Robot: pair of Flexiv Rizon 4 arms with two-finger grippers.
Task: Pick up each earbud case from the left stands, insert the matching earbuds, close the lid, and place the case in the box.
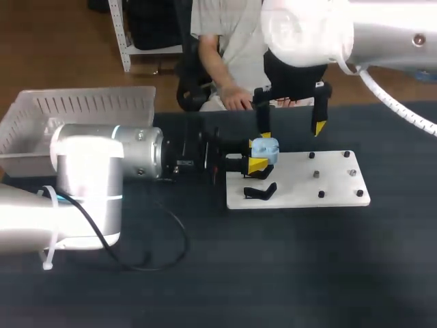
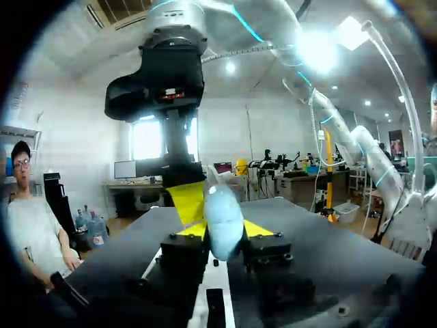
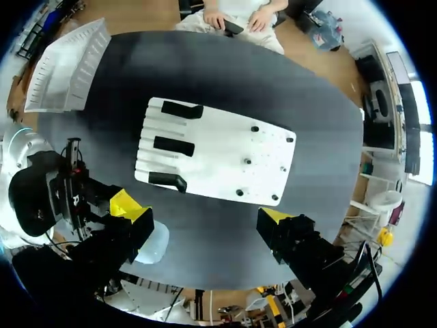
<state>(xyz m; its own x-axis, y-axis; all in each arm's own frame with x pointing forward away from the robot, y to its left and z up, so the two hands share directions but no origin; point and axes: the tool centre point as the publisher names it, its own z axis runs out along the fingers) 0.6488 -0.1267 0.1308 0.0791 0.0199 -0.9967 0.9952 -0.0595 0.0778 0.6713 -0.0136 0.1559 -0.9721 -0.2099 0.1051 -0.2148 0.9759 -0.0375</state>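
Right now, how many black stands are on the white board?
3, in a row along one end of the white board: the far stand toward the person, the middle stand, and the near stand closest to the robot.

Black stands (image 1: 260, 193) and the held case (image 1: 265, 147) crowd the board's (image 1: 334, 195) left; small pegs (image 1: 317, 175) dot its right.

Your left arm (image 1: 89, 184) reaches in level from the left, and your left gripper (image 1: 259, 156) is clamped on the pale blue earbud case (image 1: 268, 146). Your right arm (image 1: 382, 31) hangs overhead. Your right gripper (image 1: 290, 128) points down with its fingers spread wide, one tip just beside the left gripper.
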